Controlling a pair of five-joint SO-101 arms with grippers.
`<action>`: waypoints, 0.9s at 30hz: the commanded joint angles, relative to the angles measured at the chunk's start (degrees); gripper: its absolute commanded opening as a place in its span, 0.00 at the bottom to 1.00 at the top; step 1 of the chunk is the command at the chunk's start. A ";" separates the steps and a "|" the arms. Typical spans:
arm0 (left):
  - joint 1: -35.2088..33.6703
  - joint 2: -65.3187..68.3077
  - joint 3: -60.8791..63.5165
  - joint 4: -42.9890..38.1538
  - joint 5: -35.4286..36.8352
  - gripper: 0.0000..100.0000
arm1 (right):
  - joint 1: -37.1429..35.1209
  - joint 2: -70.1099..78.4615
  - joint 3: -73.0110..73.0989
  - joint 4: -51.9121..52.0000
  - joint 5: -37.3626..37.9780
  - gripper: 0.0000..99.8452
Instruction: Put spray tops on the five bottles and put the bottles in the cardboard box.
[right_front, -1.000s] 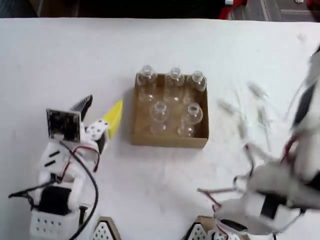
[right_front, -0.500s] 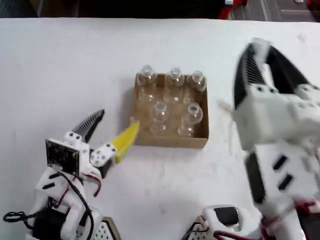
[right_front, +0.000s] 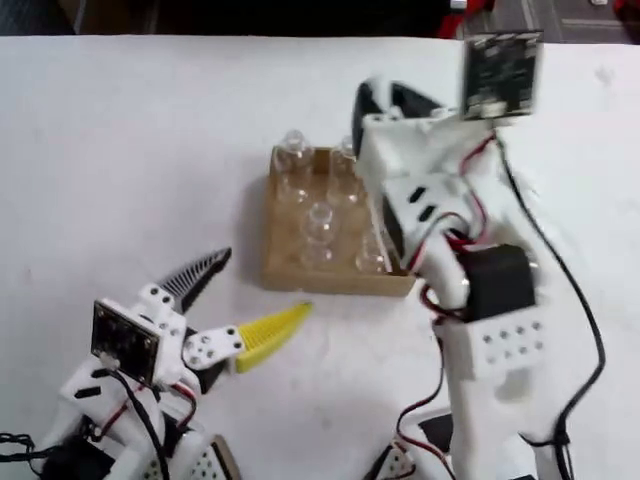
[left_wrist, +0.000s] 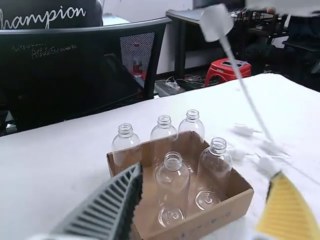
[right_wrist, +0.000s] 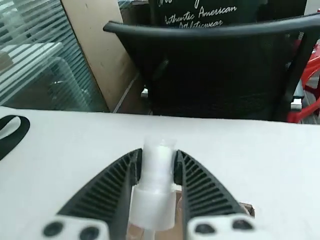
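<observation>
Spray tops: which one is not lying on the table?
The spray top shut in the right gripper's jaws, its tube hanging free; the others lie on the table.

White surface (right_front: 130, 120) carries the cardboard box (right_front: 300, 275) just ahead of the left arm's fingers (right_front: 196, 274), loose spray tops (left_wrist: 246, 131) lying beside it beyond the yellow finger.

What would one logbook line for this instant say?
right gripper: shut on spray top, high by cardboard box | left gripper: open, empty | five bottles: in box, uncapped
</observation>
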 joint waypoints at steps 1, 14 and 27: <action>0.84 -0.31 -1.93 0.00 0.88 0.37 | -4.44 -0.66 8.70 -8.57 0.44 0.02; -1.71 -0.31 9.93 -13.89 3.52 0.36 | -13.93 -8.66 10.11 -1.19 0.88 0.02; -7.16 -0.31 14.68 -20.04 4.04 0.36 | -17.45 -16.48 9.85 6.46 0.97 0.02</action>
